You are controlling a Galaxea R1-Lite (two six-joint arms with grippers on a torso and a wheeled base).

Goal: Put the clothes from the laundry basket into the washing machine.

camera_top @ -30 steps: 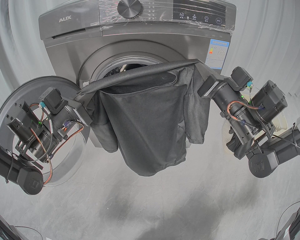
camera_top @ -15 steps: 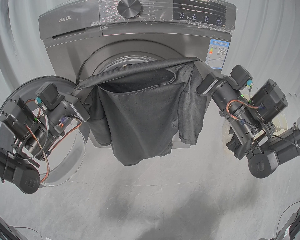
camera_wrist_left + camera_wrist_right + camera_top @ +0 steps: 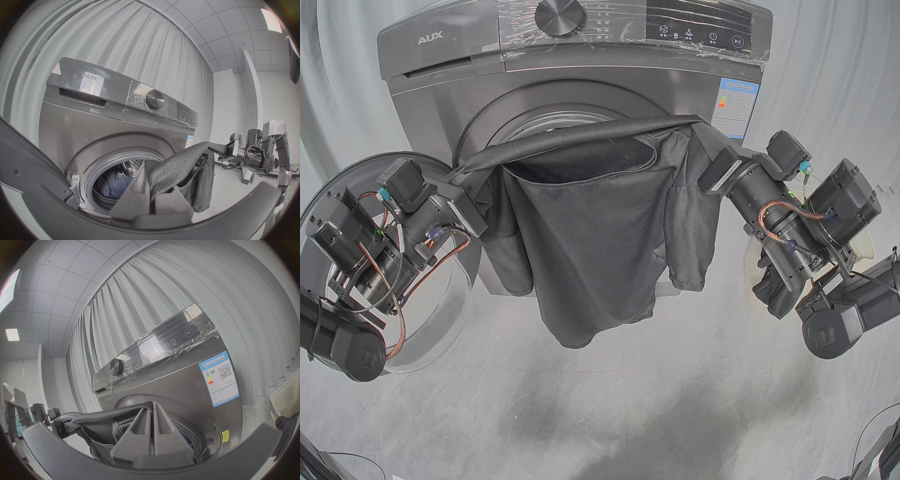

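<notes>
Before the washing machine (image 3: pixel 575 81) at twelve o'clock, a dark garment (image 3: pixel 594 244) hangs stretched by its waistband across the drum opening (image 3: pixel 101 179). The left gripper (image 3: pixel 461 177), at the garment's nine o'clock, and the right gripper (image 3: pixel 703 136), at its two o'clock, are each clamped tight on a waistband end. Held this wide, the band could likely catch on the opening's rim, and the long hanging cloth might drag outside. The open door (image 3: pixel 344 187) crowds the left arm at nine o'clock, the basket (image 3: pixel 286 396) sits at three o'clock, and room to move lies toward six o'clock, over the floor (image 3: pixel 612 400).
</notes>
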